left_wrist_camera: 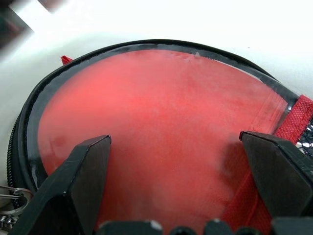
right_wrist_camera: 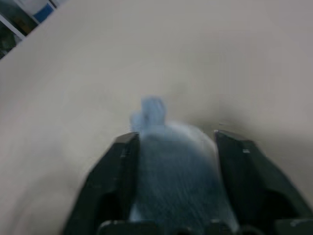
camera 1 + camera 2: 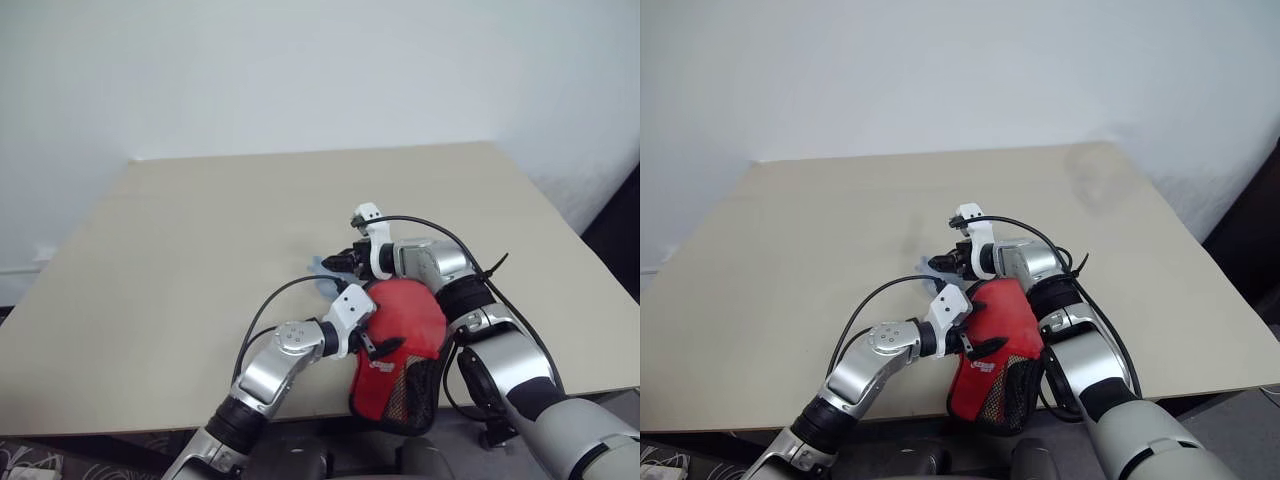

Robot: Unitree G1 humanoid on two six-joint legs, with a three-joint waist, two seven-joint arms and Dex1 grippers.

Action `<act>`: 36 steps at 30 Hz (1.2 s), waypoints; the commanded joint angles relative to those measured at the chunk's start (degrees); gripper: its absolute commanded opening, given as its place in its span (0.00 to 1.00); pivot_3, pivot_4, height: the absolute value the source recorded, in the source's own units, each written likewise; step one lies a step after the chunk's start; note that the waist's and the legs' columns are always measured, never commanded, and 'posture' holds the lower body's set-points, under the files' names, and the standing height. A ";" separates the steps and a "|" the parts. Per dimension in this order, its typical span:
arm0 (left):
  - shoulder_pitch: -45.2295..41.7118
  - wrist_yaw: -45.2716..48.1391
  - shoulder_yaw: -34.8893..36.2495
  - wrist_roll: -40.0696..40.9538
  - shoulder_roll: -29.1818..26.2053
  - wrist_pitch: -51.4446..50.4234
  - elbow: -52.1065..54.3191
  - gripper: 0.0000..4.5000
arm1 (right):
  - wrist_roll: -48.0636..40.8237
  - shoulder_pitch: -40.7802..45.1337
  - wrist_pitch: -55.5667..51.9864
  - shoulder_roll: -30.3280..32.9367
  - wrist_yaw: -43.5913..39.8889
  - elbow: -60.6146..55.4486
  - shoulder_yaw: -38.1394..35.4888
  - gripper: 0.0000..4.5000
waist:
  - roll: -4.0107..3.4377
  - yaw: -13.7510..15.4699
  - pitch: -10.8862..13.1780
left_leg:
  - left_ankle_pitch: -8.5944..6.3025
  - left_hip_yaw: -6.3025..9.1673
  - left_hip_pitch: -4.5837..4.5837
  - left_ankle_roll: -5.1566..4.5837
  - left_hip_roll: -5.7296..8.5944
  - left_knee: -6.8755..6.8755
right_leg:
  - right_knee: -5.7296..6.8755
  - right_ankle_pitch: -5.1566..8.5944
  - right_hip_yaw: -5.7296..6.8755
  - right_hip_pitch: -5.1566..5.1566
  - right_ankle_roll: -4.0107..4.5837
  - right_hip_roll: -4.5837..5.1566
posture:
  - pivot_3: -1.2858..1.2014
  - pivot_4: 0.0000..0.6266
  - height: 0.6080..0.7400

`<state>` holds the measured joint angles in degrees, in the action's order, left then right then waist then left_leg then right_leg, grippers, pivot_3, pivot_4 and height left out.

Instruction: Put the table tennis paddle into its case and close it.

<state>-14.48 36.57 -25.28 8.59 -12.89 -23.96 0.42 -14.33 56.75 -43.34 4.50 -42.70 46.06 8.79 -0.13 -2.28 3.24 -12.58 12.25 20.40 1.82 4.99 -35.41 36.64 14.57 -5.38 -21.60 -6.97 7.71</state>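
Red-fronted case (image 3: 400, 345) with clear window overhangs the beige counter (image 3: 200, 260); left pincer (image 1: 176, 181) gapes over it, right pincer (image 2: 173, 181) straddles a blue-grey object (image 2: 171, 166).

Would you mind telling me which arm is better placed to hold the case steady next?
Left, probably. The left gripper hangs open over the case, fingers spread across its clear window. The right gripper sits past the case, at a bluish thing.
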 commanded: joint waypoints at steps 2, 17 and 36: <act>1.84 -1.10 -0.97 -2.30 -0.25 -3.37 -5.27 1.00 | 1.41 4.86 1.24 -0.78 -1.07 6.06 -1.02 0.67 | -0.03 -0.16 -0.04 | 0.00 0.02 0.00 0.00 0.00 0.01 | 0.00 0.00 0.00 0.00 0.00 0.00 | 0.52 0.00 1.00; 2.56 -2.00 -0.08 -2.23 1.25 -5.34 -5.19 1.00 | 4.03 5.56 -4.36 2.03 -10.13 2.71 0.87 0.19 | -0.25 -0.48 -0.28 | 0.00 0.35 0.02 0.01 0.10 -0.01 | -0.01 0.01 0.18 0.13 -0.01 0.01 | 0.52 0.00 1.00; -2.67 1.25 -3.76 -5.33 0.66 -8.12 -11.13 1.00 | -1.00 -0.37 18.60 1.40 25.08 3.23 -24.71 0.02 | -0.28 -0.50 -0.34 | 0.02 0.69 0.10 0.04 0.19 -0.10 | -0.03 0.02 0.44 0.22 -0.01 0.03 | 0.52 0.00 1.00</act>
<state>-19.69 37.75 -25.64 6.43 -10.97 -28.96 -3.18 -14.57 55.20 -28.77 4.20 -19.43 50.79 -14.00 -0.42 -2.79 2.90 -12.55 12.94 20.50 1.86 5.19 -35.51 36.60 14.59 -4.95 -21.35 -6.98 7.74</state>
